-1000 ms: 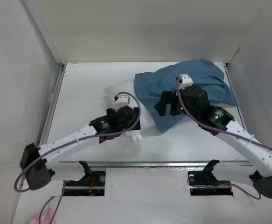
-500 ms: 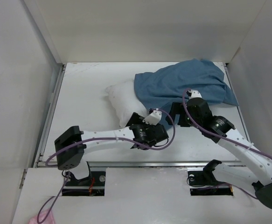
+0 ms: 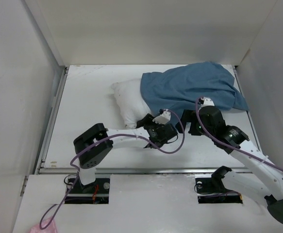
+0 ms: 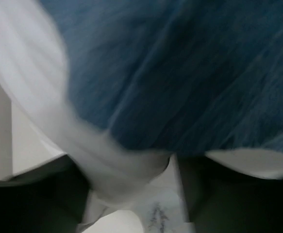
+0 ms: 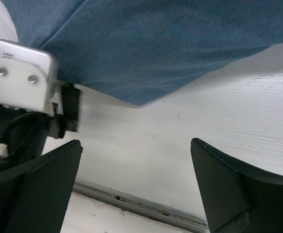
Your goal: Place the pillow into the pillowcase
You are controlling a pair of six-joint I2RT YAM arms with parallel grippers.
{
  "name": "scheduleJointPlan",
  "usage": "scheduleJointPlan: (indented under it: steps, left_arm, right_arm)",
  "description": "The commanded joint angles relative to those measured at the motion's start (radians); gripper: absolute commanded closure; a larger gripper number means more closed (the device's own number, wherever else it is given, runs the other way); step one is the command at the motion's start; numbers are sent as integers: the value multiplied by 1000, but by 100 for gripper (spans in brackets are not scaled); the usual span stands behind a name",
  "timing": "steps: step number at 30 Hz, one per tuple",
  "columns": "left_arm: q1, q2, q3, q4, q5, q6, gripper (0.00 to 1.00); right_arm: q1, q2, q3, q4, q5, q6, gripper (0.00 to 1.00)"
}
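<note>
On table (image 3: 88,97): pillowcase (image 3: 194,85) far right, over right part of pillow (image 3: 126,99); pillow's left end sticks out leftward; left gripper (image 3: 147,120) at their near edge; right gripper (image 3: 186,119) just right, before pillowcase.

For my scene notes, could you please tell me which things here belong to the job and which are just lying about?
Job:
pillow
pillowcase
left tool
right tool

Lying about:
pink object at the near-left corner, too small to identify

The left arm (image 3: 126,138) and right arm (image 3: 258,162) have white links and black joints; purple cables (image 3: 182,132) run along both; a silver bracket (image 5: 20,77) bears two screws.
</note>
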Motion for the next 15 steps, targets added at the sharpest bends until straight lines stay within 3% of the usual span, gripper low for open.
scheduleJointPlan:
  steps: [1,2,6,15]
  left_arm:
    - [27,64,27,121,10,103,53]
    - [41,79,27,146,-30,58,100]
    - [53,44,169,63,-82,-1,100]
    - [64,-206,281,212,189,157,100]
  right_arm:
    - [5,-27,-19,26,-18,11,1]
    - [5,-27,-34,26,-18,11,1]
    - [5,13,-73,43,-9,11,1]
    - [21,151,-134,230,-23,-98,4]
